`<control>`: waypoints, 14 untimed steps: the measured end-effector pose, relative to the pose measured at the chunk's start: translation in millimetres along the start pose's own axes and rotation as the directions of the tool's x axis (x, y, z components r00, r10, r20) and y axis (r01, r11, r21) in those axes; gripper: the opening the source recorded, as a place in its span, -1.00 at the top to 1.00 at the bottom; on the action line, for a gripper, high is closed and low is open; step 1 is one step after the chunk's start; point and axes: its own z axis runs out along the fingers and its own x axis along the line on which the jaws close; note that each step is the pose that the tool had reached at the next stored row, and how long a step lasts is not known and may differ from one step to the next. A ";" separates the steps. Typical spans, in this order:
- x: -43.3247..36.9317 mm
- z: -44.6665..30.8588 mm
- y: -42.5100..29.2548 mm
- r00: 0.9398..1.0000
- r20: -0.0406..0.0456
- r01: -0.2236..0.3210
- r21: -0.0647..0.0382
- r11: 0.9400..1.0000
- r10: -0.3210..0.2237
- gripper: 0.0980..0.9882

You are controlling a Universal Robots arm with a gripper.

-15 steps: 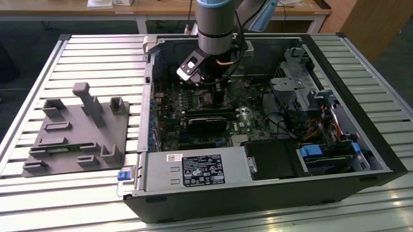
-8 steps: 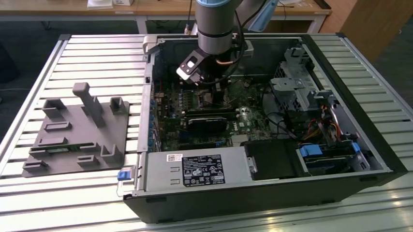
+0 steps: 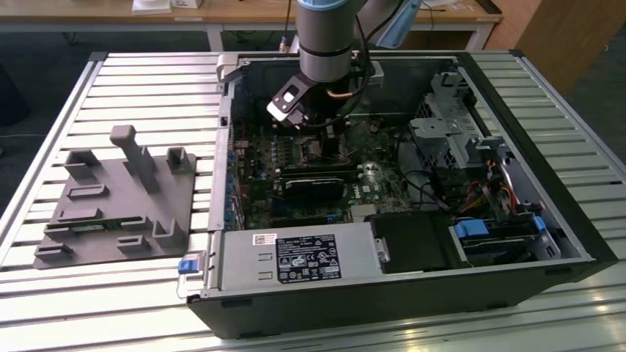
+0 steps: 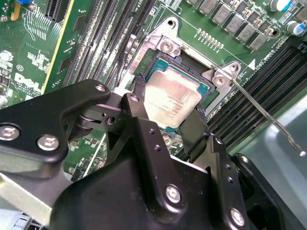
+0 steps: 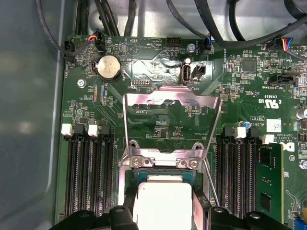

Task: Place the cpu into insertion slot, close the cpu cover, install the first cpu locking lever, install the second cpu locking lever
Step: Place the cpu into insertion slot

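My fingers (image 4: 194, 129) pinch the chip (image 4: 170, 100) by two edges, low in the socket (image 4: 165, 62), with the cover (image 5: 158, 98) standing open. Released tilted, it could seat crooked and harm the socket.

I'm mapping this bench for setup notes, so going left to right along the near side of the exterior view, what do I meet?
Grey fixture block → blue latch → labelled power supply → blue drive carrier.

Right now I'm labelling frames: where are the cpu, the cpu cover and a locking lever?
cpu (image 4: 172, 98): second wrist view, middle of its metal top.
cpu cover (image 5: 139, 99): first wrist view, its raised top bar.
locking lever (image 4: 264, 112): second wrist view, middle of its rod.
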 end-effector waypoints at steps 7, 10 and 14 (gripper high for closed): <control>0.0 -0.1 -0.3 1.000 0.000 0.000 0.000 1.000 0.000 0.01; -0.1 0.0 -0.3 1.000 0.000 0.000 0.000 1.000 0.000 0.01; -0.1 0.2 -0.3 1.000 0.000 0.000 0.000 1.000 0.000 -0.15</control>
